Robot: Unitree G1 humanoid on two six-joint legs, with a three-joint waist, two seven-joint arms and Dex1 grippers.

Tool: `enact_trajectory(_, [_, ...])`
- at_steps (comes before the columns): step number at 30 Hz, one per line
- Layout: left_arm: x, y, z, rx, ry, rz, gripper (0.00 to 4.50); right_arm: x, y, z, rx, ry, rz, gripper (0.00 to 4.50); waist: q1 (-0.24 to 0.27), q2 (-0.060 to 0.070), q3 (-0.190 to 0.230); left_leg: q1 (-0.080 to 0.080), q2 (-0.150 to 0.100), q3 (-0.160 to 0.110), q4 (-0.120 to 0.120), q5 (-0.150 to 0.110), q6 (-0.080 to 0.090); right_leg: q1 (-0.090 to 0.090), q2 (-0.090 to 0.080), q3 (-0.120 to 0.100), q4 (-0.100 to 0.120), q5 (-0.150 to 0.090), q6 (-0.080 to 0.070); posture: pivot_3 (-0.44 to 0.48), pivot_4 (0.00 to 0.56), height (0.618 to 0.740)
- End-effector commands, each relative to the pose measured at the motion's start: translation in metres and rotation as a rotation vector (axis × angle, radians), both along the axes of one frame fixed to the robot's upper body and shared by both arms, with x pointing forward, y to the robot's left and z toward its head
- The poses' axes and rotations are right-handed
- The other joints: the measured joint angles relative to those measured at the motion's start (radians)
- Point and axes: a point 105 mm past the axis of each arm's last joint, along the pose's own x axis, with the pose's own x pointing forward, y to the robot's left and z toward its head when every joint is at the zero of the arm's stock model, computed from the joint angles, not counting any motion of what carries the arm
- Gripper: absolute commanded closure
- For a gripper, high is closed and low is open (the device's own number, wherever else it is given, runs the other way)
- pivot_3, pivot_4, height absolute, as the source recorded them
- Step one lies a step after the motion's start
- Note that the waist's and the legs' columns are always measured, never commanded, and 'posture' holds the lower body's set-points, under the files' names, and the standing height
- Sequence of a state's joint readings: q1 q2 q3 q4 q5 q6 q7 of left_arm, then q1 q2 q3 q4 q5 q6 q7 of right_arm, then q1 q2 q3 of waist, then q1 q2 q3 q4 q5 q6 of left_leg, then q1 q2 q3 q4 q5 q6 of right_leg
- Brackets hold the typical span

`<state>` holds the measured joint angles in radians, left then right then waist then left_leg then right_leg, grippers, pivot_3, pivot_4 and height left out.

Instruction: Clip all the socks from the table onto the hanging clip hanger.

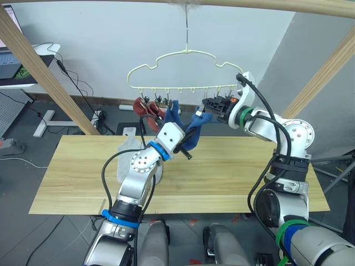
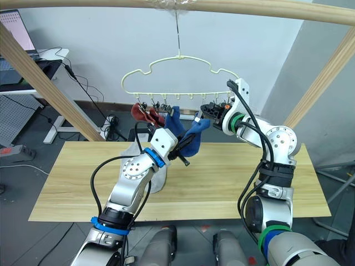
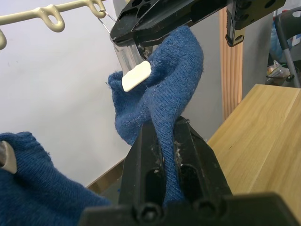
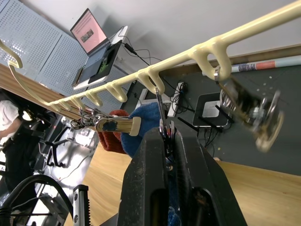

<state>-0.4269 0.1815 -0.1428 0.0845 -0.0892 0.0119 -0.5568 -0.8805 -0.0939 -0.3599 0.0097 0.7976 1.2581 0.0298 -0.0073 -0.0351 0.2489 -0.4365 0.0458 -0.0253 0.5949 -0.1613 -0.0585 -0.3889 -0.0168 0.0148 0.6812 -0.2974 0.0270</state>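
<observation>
Looking down and forward from head height in both eye views, over the table (image 1: pixel 233 177) toward the far wall, sharing the clip hanger (image 1: pixel 183 69) and both arms. Left wrist view: up close along the left gripper (image 3: pixel 169 141), facing a blue sock (image 3: pixel 164 94). Right wrist view: very near the hanger's bar, facing left toward a far laptop (image 4: pixel 91 28).

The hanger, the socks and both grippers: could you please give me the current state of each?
Hanger: hanging by its hook from the wooden pole.
Red socks: clipped on the hanger.
First blue sock: clipped, hanging down.
Second blue sock: held up at a clip.
Grey socks: lying on the table.
Left gripper: shut on the second blue sock.
Right gripper: shut on a clip.
</observation>
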Motion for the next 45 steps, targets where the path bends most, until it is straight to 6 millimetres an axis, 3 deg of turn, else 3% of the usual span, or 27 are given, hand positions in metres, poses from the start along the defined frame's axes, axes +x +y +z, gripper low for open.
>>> enact_trajectory(1, [-0.005, -0.005, 0.017, -0.024, -0.067, -0.023, 4.5, 0.001, -0.008, -0.013, -0.037, 0.029, -0.03, 3.86, 0.0, 0.0, 0.0, 0.0, 0.0, 0.0, 0.0, 0.0, 0.0, 0.0, 0.0, 0.0, 0.0, 0.0, 0.0, 0.01, 0.222, 0.74])
enact_trajectory(8, [-0.005, -0.006, 0.015, -0.024, -0.057, -0.032, 4.5, 0.004, -0.013, -0.008, 0.018, 0.025, -0.031, 1.34, -0.003, 0.001, 0.001, -0.001, 0.0, 0.001, -0.001, 0.0, 0.0, -0.001, 0.0, 0.0, 0.0, 0.0, 0.0, 0.008, 0.22, 0.74])
enact_trajectory(12, [-0.004, -0.008, 0.012, -0.015, -0.032, -0.052, 4.5, 0.004, -0.028, 0.007, 0.142, 0.022, -0.047, 0.05, -0.005, 0.001, 0.001, -0.001, 0.0, 0.0, -0.001, 0.0, 0.0, -0.001, 0.0, 0.0, 0.0, 0.0, 0.0, 0.004, 0.218, 0.74])
enact_trajectory(18, [-0.002, -0.008, 0.0, -0.015, 0.036, -0.082, 4.5, -0.025, -0.035, 0.028, 0.184, -0.066, 0.097, 0.05, -0.009, 0.002, 0.001, -0.001, 0.0, 0.001, -0.001, 0.0, 0.0, -0.001, 0.0, 0.0, -0.001, 0.0, 0.0, -0.013, 0.216, 0.74])
enact_trajectory(25, [-0.007, 0.011, -0.017, -0.072, 0.208, -0.13, 2.47, -0.048, -0.034, 0.002, -0.053, -0.168, 0.064, 0.0, -0.028, 0.002, 0.001, -0.001, 0.0, 0.0, -0.001, 0.0, 0.0, -0.001, 0.001, 0.001, -0.001, 0.0, 0.0, -0.025, 0.216, 0.74])
enact_trajectory(33, [-0.033, 0.058, -0.025, -0.046, 0.376, -0.138, 0.06, -0.039, -0.025, -0.021, -0.159, -0.295, -0.063, 0.0, -0.045, 0.002, 0.001, 0.0, 0.003, 0.0, -0.001, 0.0, 0.0, -0.002, 0.004, 0.001, 0.0, -0.003, 0.004, 0.015, 0.214, 0.74])
enact_trajectory(38, [-0.046, 0.077, -0.013, -0.064, 0.428, -0.088, 0.01, -0.031, -0.022, -0.028, -0.266, -0.408, -0.139, 0.0, -0.029, 0.002, 0.001, 0.0, 0.001, 0.0, -0.001, 0.0, 0.0, -0.002, 0.002, 0.001, -0.001, -0.003, 0.005, 0.051, 0.21, 0.74])
enact_trajectory(41, [-0.049, 0.084, -0.002, -0.101, 0.453, -0.047, 0.0, -0.027, -0.02, -0.028, -0.302, -0.473, -0.186, 0.6, -0.021, 0.002, 0.001, 0.0, 0.002, 0.0, -0.001, 0.0, 0.0, -0.002, 0.001, 0.001, 0.0, -0.003, 0.005, 0.071, 0.208, 0.74])
enact_trajectory(44, [-0.05, 0.094, 0.014, -0.146, 0.404, 0.01, 0.0, -0.02, -0.018, -0.022, -0.366, -0.556, -0.247, 1.65, -0.018, 0.002, 0.001, 0.0, 0.002, 0.0, -0.001, 0.0, 0.0, -0.002, 0.001, 0.001, 0.0, -0.003, 0.005, 0.075, 0.206, 0.74])
enact_trajectory(45, [-0.049, 0.098, 0.016, -0.145, 0.385, 0.036, 0.0, -0.019, -0.017, -0.021, -0.377, -0.575, -0.264, 1.65, -0.017, 0.002, 0.001, 0.0, 0.002, 0.0, -0.001, 0.0, 0.0, -0.001, 0.001, 0.001, 0.0, -0.003, 0.005, 0.083, 0.207, 0.74])
